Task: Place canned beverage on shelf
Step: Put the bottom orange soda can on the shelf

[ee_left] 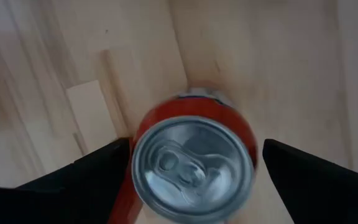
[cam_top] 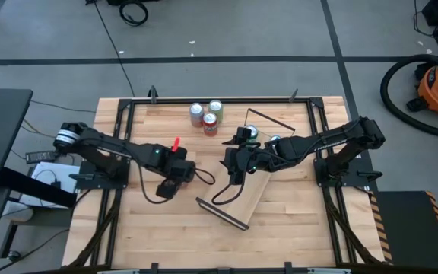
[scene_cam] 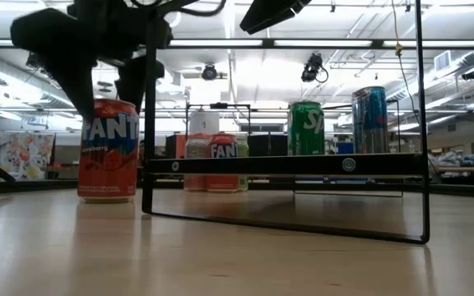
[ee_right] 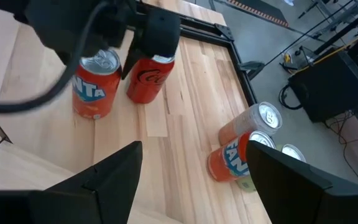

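Left arm: reaches in from the table's left edge, its gripper point(cam_top: 167, 185) poised over an orange Fanta can point(ee_left: 191, 162) standing upright on the table point(cam_top: 295, 236), left of centre. In the left wrist view the fingers point(ee_left: 86, 171) stand apart on either side of the can's rim, apparently not touching it. The right wrist view shows a red cola can point(ee_right: 149, 78) just beside the Fanta can, with the left arm's dark body close over it.

Centre, far edge: three spare cans point(cam_top: 207, 116) cluster together, well apart from both grippers.

Centre-right: the shelf point(cam_top: 248, 199), a light plank with black wire end frames, lies skewed on the table. In the low view a green can point(scene_cam: 306, 128) and a tall blue can point(scene_cam: 372, 120) appear at its level; whether they stand on it cannot be told.

Right arm: extends from the right edge, its gripper point(cam_top: 231, 169) above the shelf's far end, fingers point(ee_right: 114, 171) spread wide and holding nothing.

Handling, as a judgement: the Fanta can is rigid if full, moderately heavy, smooth and slippery, and its thin wall dents under a hard squeeze. Best hold is across the cylinder at mid-height or just below the rim, kept upright.
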You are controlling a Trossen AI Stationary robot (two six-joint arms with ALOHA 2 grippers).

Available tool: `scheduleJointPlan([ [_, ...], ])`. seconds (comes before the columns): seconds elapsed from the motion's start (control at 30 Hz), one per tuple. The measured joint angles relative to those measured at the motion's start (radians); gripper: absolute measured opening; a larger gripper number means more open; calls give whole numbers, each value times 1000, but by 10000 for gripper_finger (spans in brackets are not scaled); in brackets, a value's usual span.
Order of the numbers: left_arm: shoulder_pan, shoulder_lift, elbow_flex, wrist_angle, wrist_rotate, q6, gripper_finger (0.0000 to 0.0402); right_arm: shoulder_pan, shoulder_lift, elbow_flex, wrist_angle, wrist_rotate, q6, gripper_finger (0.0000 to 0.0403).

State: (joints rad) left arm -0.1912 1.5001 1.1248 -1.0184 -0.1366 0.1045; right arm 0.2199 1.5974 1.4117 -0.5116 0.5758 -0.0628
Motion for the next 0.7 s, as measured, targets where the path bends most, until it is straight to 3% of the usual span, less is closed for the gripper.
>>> scheduleJointPlan([
  [0.27,21,71,0,-3,12,16,376,2,0,0,-40,0,11,297],
  [0.57,21,69,1,8,12,15,303,30,-34,0,-167,45,70,296],
  [0.7,21,69,2,4,12,-7,300,49,-58,0,-239,86,125,286],
])
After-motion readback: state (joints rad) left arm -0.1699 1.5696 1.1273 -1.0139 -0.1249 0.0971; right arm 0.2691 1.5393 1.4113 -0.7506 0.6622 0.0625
